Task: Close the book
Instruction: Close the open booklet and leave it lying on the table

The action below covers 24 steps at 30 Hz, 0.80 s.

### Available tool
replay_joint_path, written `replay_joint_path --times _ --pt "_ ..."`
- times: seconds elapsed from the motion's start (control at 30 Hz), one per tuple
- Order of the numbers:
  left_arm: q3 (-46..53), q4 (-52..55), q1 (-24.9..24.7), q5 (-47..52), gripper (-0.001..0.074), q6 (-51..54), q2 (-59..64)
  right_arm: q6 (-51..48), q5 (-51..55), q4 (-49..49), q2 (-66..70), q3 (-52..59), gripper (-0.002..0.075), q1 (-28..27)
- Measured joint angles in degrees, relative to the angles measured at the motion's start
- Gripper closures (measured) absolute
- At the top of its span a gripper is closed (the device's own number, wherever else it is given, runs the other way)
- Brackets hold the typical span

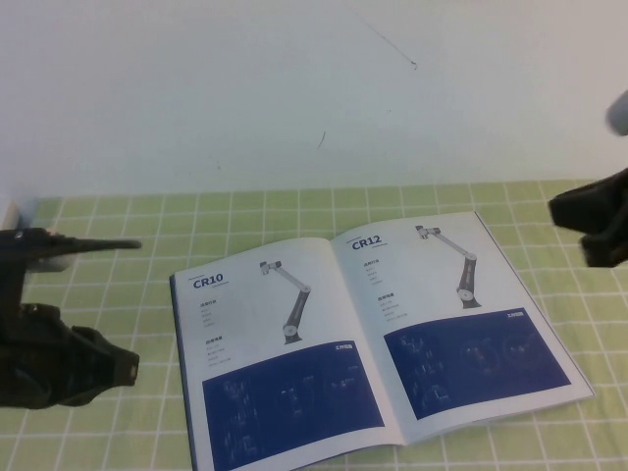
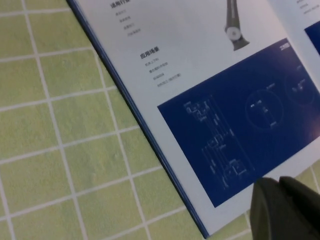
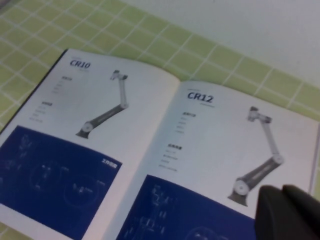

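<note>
An open book lies flat on the green checked cloth, showing pages headed CR10 and CR12 with robot-arm pictures and dark blue panels. My left gripper sits low, to the left of the book's left edge and apart from it. In the left wrist view its shut tips hover by the near corner of the CR10 page. My right gripper hangs at the far right, beyond the CR12 page. The right wrist view shows it shut above that page, holding nothing.
The green checked cloth covers the table around the book. A white wall rises behind the table's far edge. A small pale object shows at the far left edge.
</note>
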Motion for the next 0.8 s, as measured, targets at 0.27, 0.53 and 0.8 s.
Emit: replay_joint_path --times 0.27,0.53,0.8 --pt "-4.7 0.1 0.0 -1.6 0.0738 0.9 10.7 0.1 -7.0 -1.3 17.8 0.0 0.0729 6.0" --pt "-4.8 5.7 -10.5 -4.7 0.0738 -5.0 16.4 0.2 -10.0 -1.7 31.0 -0.1 0.0729 6.0" --pt "-5.0 24.2 -15.8 -12.1 0.0738 -28.3 23.2 1.9 -10.9 -1.9 36.9 -1.0 0.0729 6.0"
